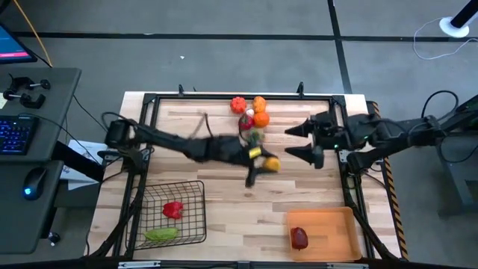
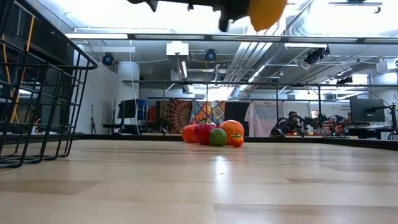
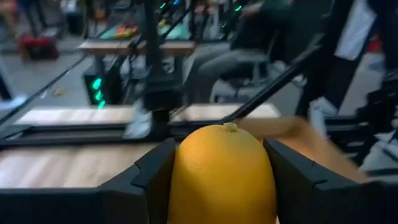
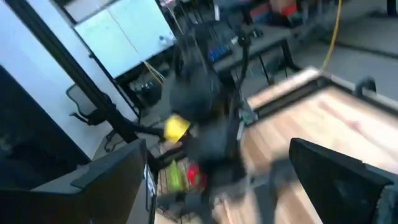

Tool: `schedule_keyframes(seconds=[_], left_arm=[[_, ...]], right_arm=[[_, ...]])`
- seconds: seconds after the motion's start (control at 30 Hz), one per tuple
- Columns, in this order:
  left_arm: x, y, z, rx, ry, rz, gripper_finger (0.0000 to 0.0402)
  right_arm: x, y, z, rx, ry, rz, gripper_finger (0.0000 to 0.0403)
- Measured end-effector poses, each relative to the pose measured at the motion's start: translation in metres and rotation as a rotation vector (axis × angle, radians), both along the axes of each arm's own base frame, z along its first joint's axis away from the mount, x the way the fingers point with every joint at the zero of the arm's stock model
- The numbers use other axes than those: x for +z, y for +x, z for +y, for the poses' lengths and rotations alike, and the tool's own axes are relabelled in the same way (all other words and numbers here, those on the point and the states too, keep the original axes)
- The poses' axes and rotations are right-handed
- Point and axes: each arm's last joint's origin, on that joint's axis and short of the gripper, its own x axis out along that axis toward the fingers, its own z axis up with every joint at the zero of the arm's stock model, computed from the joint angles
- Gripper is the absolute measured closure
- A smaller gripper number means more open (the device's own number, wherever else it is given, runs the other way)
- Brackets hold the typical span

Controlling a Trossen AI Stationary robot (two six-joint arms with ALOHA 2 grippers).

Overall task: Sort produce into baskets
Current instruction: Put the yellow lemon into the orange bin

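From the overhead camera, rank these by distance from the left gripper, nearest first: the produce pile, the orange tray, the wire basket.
Left gripper, mid-table, holds a yellow fruit.
1. Produce pile: at the far edge, close by.
2. Orange tray: near edge, right arm's side.
3. Wire basket: near edge, left arm's side.

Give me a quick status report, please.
Left gripper shut on yellow fruit, lifted above table. Right gripper open, waiting by the pile. Nothing in the way.

Two baskets: the wire one (image 1: 175, 213) holds two pieces, the orange tray (image 1: 328, 233) one.
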Motion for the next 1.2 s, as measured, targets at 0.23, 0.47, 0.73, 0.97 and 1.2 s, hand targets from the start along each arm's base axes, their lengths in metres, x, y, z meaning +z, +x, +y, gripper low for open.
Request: schedule_keyframes(seconds=[0.23, 0.47, 0.73, 0.97, 1.2], left_arm=[[-0.055, 0.030, -0.050, -0.047, -0.099, 0.012, 0.0199], [-0.065, 0.046, -0.076, -0.085, -0.157, 0.013, 0.0201], [-0.059, 0.050, -0.073, -0.084, -0.128, -0.012, 0.0202], [-0.056, 0.051, -0.071, -0.100, -0.170, -0.030, 0.0201], [-0.071, 0.071, -0.077, -0.127, -0.148, -0.086, 0.0201]], right_arm=[[0.018, -0.006, -0.001, 0.010, -0.095, -0.048, 0.0015], [0.013, -0.004, -0.001, 0.004, -0.072, -0.002, 0.0015], [0.009, -0.001, 0.000, 0.002, -0.054, 0.023, 0.0015], [0.009, -0.001, -0.001, 0.002, -0.057, 0.022, 0.0015], [0.009, -0.001, -0.001, 0.002, -0.064, 0.024, 0.0015]])
